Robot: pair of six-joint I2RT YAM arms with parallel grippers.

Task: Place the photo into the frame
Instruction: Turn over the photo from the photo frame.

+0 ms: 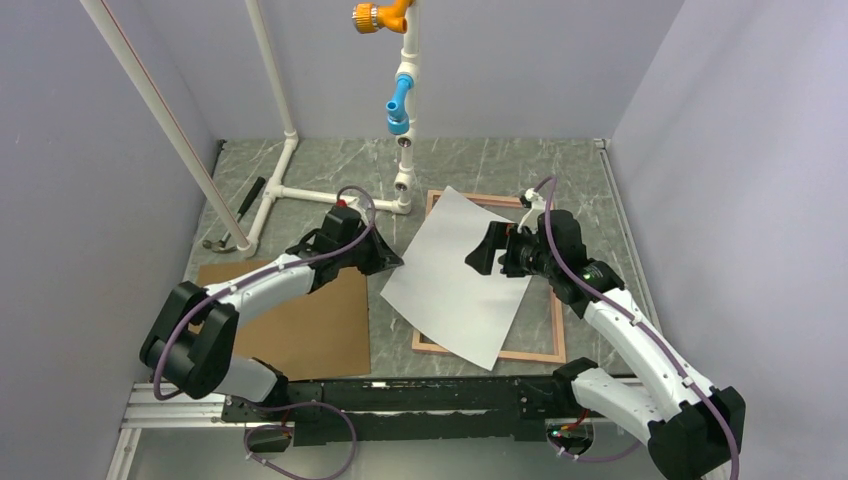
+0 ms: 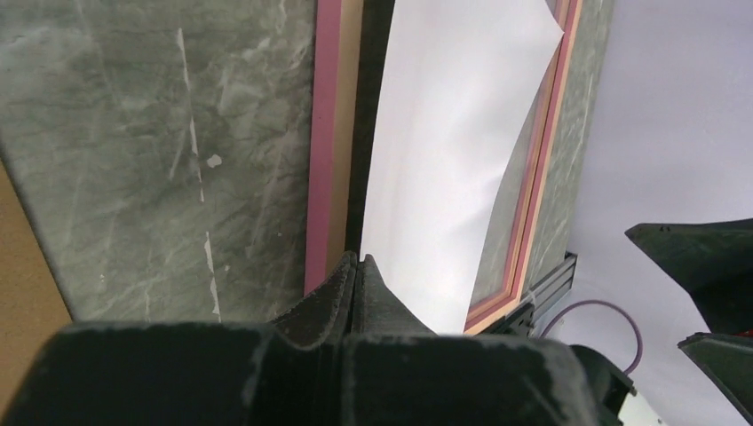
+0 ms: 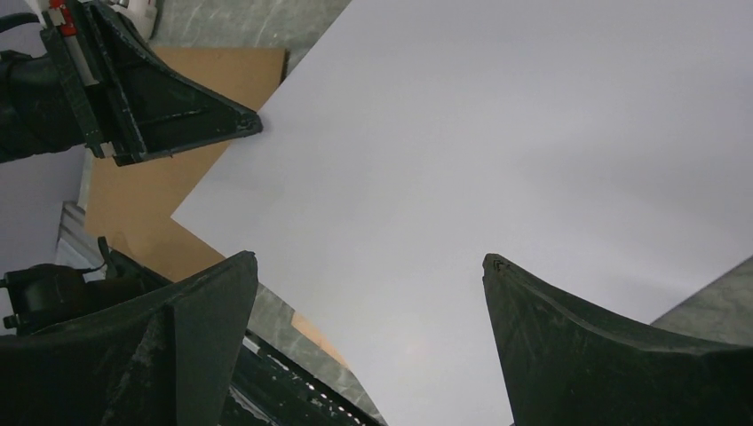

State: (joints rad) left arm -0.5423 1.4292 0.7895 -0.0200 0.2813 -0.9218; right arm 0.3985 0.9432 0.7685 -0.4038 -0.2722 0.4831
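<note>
A: Since the surface (image 1: 480, 165) carries everything, where does the frame (image 1: 530, 355) lie on it?

B: Flat, right of centre, in front of the right arm. Its long sides run from near to far.

A: And the photo (image 1: 450, 280)?

B: Blank white side up, lying across the frame but turned askew, so its edges cut diagonally over the rails. One corner juts out past the frame's left rail, toward the left arm.

A: Who has it?

B: The left gripper (image 1: 392, 263) is pinched tight on the sheet's left edge, near that jutting corner. The right gripper (image 1: 482, 252) hangs over the sheet's right part with its fingers spread wide, holding nothing. It isn't touching the paper.

A: So what does the next move turn on?

B: Rotation, I'd judge. The sheet must swing until its edges line up with the rails, then settle inside them. The left arm has the hold, and the right is nearer the middle to press it flat.
</note>
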